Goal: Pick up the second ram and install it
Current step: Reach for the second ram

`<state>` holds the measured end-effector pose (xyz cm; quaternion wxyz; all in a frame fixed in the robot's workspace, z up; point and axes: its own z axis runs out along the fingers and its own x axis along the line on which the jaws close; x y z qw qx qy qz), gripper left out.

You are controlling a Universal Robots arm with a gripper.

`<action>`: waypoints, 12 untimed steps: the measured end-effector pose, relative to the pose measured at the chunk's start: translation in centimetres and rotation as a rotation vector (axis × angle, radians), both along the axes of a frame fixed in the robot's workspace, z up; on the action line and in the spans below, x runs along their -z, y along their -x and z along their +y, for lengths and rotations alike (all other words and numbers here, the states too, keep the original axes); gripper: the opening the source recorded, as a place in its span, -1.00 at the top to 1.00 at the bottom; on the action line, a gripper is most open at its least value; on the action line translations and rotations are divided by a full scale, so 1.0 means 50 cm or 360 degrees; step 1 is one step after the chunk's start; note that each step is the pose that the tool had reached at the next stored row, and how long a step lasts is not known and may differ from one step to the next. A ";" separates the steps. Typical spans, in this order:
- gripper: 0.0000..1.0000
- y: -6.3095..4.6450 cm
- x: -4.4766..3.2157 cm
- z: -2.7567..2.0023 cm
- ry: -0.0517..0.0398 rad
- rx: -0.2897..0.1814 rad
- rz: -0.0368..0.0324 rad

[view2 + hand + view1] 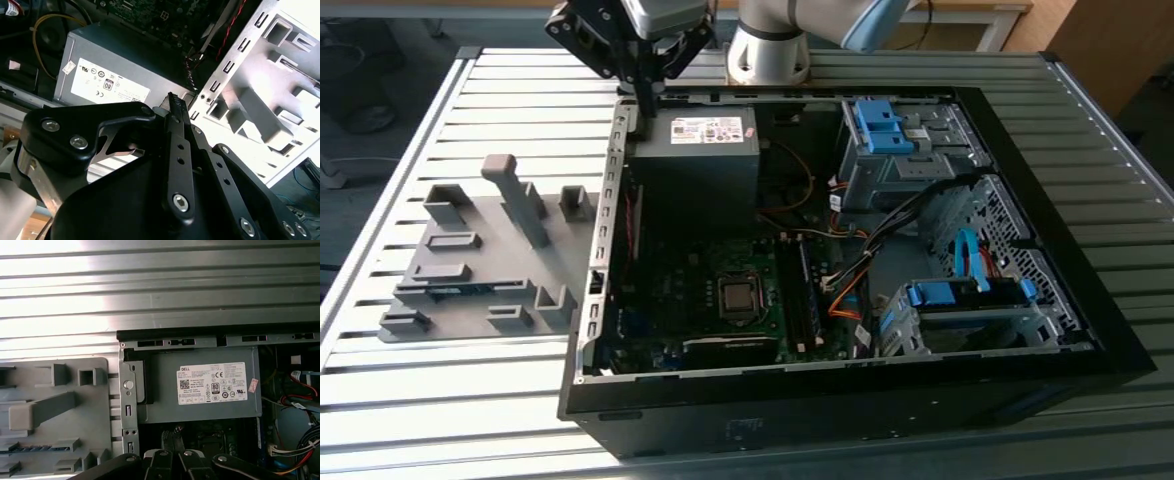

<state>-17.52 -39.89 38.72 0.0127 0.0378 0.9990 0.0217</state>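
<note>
The jaws are hanging above the rear corner of the case [854,410], over the edge where the power supply [700,150] is sitting against the case wall. In the exterior view and the second wrist view they are looking drawn narrow, fingers close together, and nothing is showing between them.

The ram [454,291] is lying in a slot of the grey fixture [494,255], which is resting on the desk [520,90] outside the case, on the exterior view's left. In the first wrist view it is showing as a dark strip with chips along it, set low in that same fixture. It is sitting well apart from the jaws, and nothing is touching it.

Judging from this, the task is standing at its very start. The ram is not yet picked up, so neither the grasp nor the seating on the motherboard [707,270] is done. A thin green strip is standing beside the processor socket [740,295]. Whether that is a stick already seated, I cannot tell.
</note>
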 end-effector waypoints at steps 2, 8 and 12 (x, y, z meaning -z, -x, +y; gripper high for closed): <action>0.79 0.001 0.000 0.0000 0.0000 0.0000 0.0000; 0.79 0.004 0.001 0.0000 0.0000 0.0000 0.0000; 0.79 0.006 0.002 0.0000 0.0000 0.0000 0.0000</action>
